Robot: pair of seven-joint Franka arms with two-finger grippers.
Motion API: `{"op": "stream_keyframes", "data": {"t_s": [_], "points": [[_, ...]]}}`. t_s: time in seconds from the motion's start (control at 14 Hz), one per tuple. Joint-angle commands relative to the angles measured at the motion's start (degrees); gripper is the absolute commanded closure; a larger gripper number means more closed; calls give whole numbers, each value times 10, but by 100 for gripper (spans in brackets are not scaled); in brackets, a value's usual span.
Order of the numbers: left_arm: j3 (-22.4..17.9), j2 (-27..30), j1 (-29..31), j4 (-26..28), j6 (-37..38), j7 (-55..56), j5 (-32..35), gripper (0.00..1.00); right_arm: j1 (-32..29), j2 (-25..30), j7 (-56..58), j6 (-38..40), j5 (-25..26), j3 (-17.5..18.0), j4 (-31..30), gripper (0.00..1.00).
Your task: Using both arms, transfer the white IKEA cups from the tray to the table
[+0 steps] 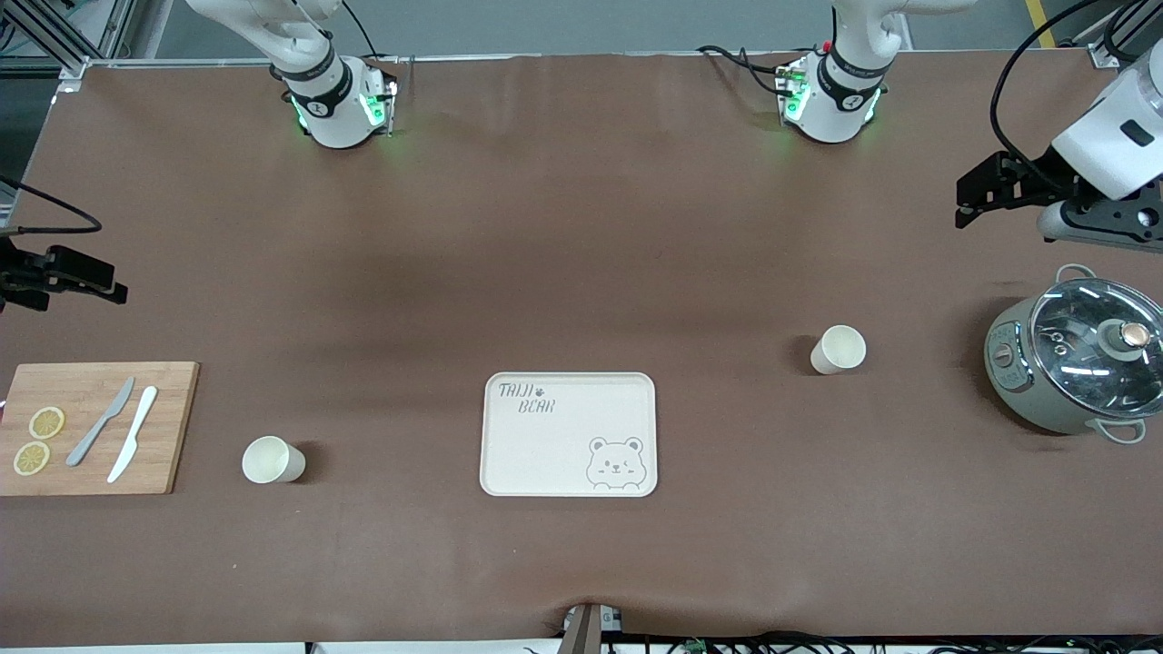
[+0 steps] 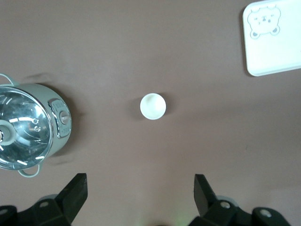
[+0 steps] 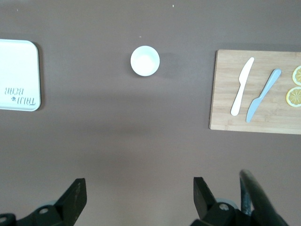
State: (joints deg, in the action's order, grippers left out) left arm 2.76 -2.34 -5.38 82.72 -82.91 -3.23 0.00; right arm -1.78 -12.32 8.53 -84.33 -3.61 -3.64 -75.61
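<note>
Two small white cups stand upright on the brown table. One cup [image 1: 273, 460] is between the cutting board and the bear tray; it also shows in the right wrist view [image 3: 145, 60]. The other cup [image 1: 838, 350] is between the tray and the pot; it also shows in the left wrist view [image 2: 153, 106]. My left gripper [image 1: 965, 207] hangs open and empty over bare table at the left arm's end; its own view [image 2: 140, 188] shows it apart from the cup. My right gripper [image 1: 116, 287] hangs open and empty over bare table at the right arm's end, also seen in its own view [image 3: 139, 190].
A cream bear tray [image 1: 563, 436] lies mid-table with nothing on it. A grey pot with a glass lid [image 1: 1072, 363] stands at the left arm's end. A wooden cutting board [image 1: 173, 427] with two knives and lemon slices lies at the right arm's end.
</note>
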Motion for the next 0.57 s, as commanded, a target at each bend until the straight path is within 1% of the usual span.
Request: {"op": "stream_keyframes", "data": {"t_s": [0.0, 0.07, 0.14, 0.29, 0.5], "points": [[0, 6, -8, 10, 13, 1, 2, 0, -2, 14, -25, 11, 7, 7, -3, 0], [0, 4, -8, 10, 19, 2, 3, 0, -2, 16, -43, 24, 0, 11, -3, 0], [1, 3, -8, 12, 20, 1, 4, 0, 3, 18, -66, 35, 4, 12, -4, 0], [0, 1, -2, 14, 20, -5, 5, 0, 12, 25, -95, 21, 4, 13, -18, 0], [-1, 0, 1, 11, 19, -2, 6, 0, 20, 57, -94, -50, 4, 14, -82, 0]]}}
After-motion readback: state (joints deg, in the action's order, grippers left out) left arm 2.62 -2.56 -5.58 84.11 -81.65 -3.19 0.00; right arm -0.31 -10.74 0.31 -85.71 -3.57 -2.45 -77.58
